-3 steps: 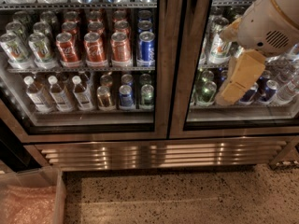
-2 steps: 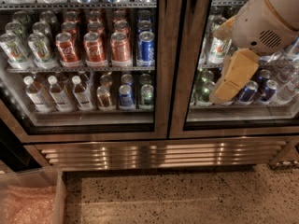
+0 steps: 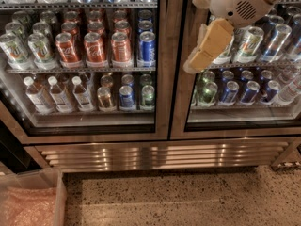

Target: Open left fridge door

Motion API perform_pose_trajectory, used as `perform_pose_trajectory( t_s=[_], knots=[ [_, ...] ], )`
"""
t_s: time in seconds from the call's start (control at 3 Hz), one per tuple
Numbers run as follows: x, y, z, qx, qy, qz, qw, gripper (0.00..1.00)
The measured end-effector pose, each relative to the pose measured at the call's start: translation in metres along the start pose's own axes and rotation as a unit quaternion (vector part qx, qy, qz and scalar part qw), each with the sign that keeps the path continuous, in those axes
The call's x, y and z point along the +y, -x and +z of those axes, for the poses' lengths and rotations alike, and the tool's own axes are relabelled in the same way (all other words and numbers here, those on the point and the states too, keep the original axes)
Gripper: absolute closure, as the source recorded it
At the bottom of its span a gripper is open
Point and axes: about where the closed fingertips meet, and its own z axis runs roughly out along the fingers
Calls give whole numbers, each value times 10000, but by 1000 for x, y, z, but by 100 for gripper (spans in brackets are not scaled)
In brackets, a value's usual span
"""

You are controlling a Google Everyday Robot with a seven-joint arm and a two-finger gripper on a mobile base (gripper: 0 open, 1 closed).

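The left fridge door [image 3: 162, 55] is a glass pane in a wide brushed-steel frame, and it stands closed. Red soda cans [image 3: 96, 48] and small water bottles [image 3: 59, 93] show through its glass. My gripper [image 3: 193, 34] hangs at the upper right, in front of the right door's glass beside the centre post. Its tan fingers [image 3: 209, 46] are spread apart and hold nothing. It is just right of the left door's steel edge and does not touch it. No door handle shows.
The twin right door [image 3: 244, 126] shows green-silver and blue cans. A steel kick grille [image 3: 160, 154] runs under both doors above a speckled floor [image 3: 188, 197]. A clear plastic bin [image 3: 28, 204] sits at the bottom left.
My gripper has moved left and up across the right door's glass, toward the centre post. Both doors have stayed closed.
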Motion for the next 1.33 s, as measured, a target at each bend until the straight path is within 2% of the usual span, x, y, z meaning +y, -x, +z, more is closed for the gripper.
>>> perform_pose_trajectory(
  t_s=[0.67,1.0,1.33],
  knots=[
    [-21,16,15,-94,23,-371,9993,0],
    [-45,18,17,-59,-202,-403,9990,0],
    [-48,18,19,-71,-218,-397,9989,0]
  ],
)
